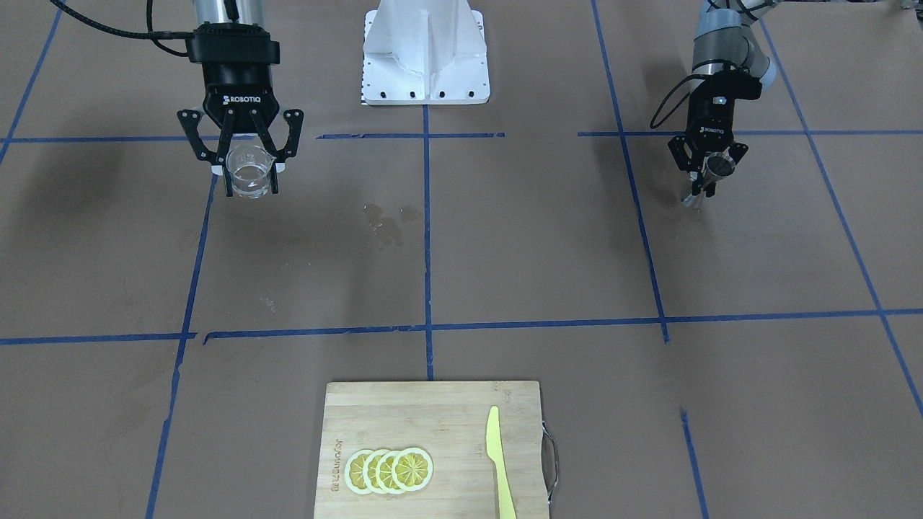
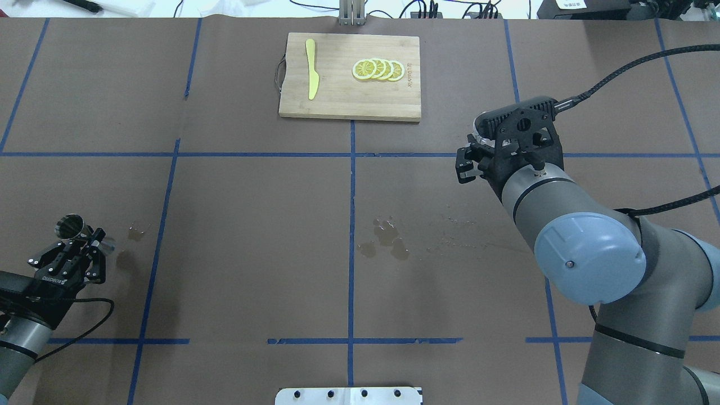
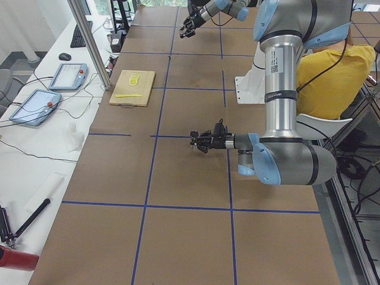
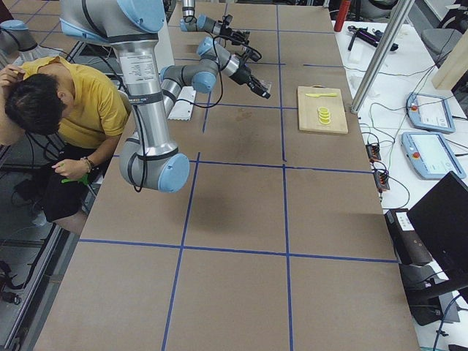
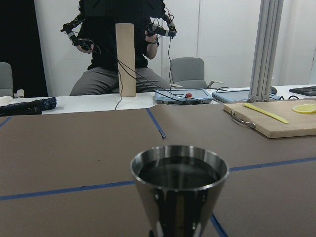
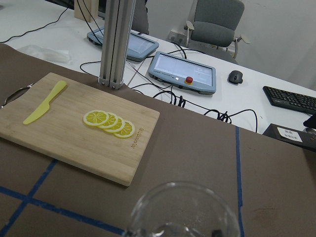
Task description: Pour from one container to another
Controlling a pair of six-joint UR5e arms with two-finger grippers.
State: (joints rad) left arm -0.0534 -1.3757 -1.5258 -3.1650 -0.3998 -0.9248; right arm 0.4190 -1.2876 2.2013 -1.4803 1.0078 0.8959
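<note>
Though the right arm hides the glass [image 1: 250, 173] from overhead, the front view shows it upright, mouth up, clamped in the right gripper [image 1: 252, 189] over the table's [image 1: 461, 274] right side; contents unclear. Left gripper [image 1: 704, 186] is clamped on the jigger [image 1: 714, 166], axis near vertical, mouth up, at the left side.

Bright, even light — soft shadows, sharp focus.

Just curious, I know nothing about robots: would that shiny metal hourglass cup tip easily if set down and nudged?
Probably fairly tippy: the jigger narrows to a thin waist under a wide mouth. Its polished steel looks slippery, so the left gripper likely needs a firm squeeze. It looks rigid, not fragile.
</note>
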